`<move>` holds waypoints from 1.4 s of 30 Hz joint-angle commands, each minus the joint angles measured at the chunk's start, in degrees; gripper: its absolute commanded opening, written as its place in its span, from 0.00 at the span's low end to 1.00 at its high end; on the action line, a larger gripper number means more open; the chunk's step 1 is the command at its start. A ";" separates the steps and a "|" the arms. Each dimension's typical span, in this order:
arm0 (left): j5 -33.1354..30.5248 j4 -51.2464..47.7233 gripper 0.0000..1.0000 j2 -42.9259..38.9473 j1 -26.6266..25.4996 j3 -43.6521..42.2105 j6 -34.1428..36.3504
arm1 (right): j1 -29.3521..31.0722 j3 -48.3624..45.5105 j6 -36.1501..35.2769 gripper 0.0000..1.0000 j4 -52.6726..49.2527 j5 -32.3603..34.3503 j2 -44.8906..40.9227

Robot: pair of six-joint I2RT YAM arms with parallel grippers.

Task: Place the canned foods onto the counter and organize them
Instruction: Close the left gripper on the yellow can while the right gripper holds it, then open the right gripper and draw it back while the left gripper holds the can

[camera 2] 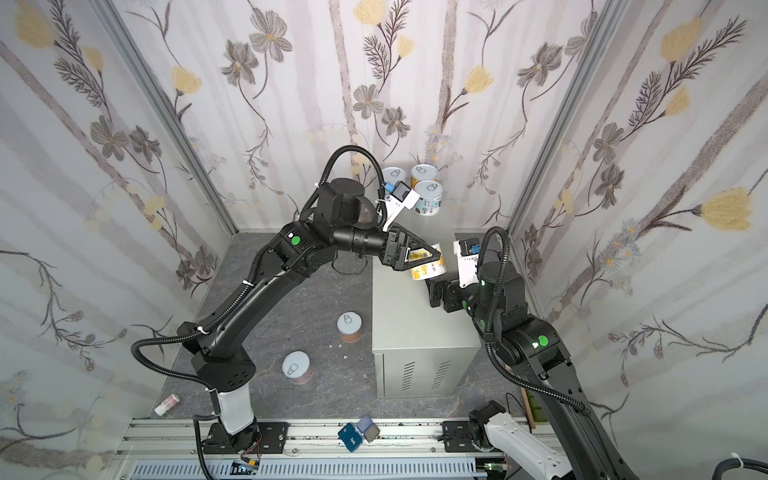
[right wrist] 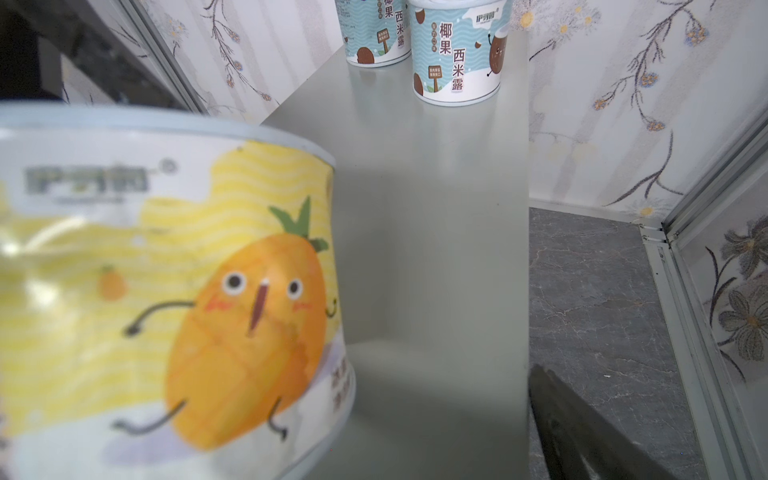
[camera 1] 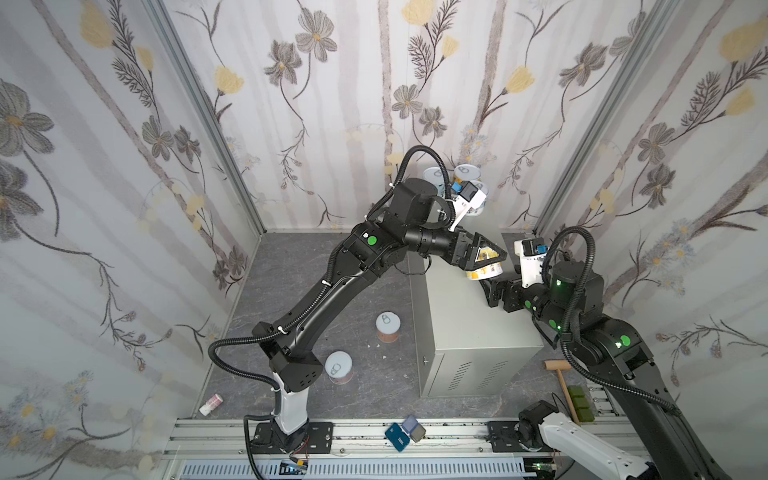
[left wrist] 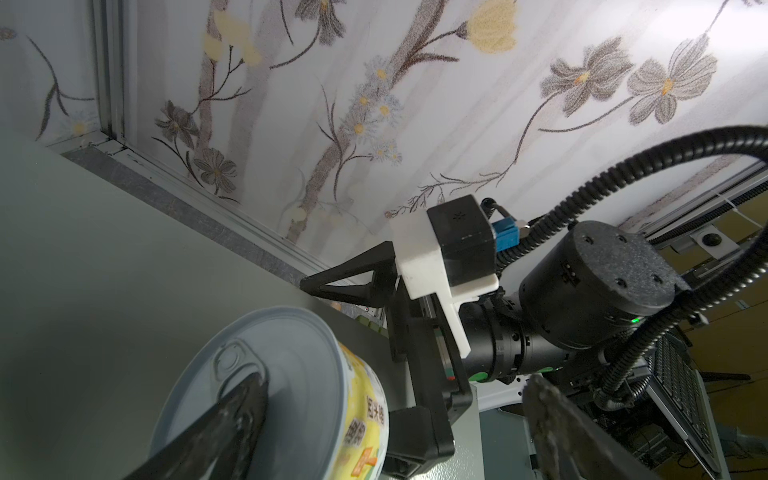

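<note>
Midway along the long grey metal bench [camera 1: 469, 324], a short round yellow-labelled, silver-lidded can [camera 1: 484, 272] tilts; left tool [camera 1: 496, 259] and right tool [camera 1: 484, 284] gape.

Six cans [camera 2: 349, 323], one counter [camera 2: 405, 318], one tube [camera 2: 167, 404]

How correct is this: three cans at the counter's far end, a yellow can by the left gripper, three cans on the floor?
Wrong count: only two cans stand on the floor, as both top views show. Three cans at the counter's far end and the yellow can by the left gripper are right.
</note>
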 commanded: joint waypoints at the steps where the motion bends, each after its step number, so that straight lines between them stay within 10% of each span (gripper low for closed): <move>1: 1.65 -1.57 0.97 0.38 -0.38 0.57 -0.82 | 0.19 -0.02 0.40 0.99 -8.61 -4.28 -0.56; 26: 1.63 -3.94 0.97 4.67 -1.29 8.01 -0.69 | 1.49 1.10 -5.55 1.00 -11.48 -17.64 -3.02; 42: -10.46 -9.25 1.00 0.31 -1.27 5.63 7.76 | 3.09 2.09 -8.11 1.00 -9.36 -23.98 -5.01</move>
